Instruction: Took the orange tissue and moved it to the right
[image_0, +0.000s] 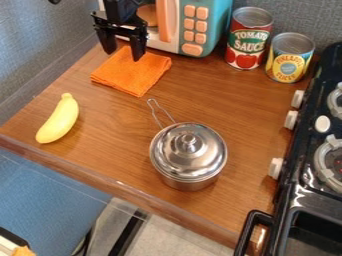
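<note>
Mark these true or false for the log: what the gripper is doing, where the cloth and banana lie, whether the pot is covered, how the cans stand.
1. The gripper, fingers apart, is at the orange cloth. True.
2. The cloth lies on the stove. False: it lies on the wooden counter, by the toy microwave.
3. The metal pot has its lid on. True.
4. The banana is inside the pot. False: the banana lies on the counter, to the left of the pot in the view.
5. The red can and the yellow can stand upright, side by side. True.
</note>
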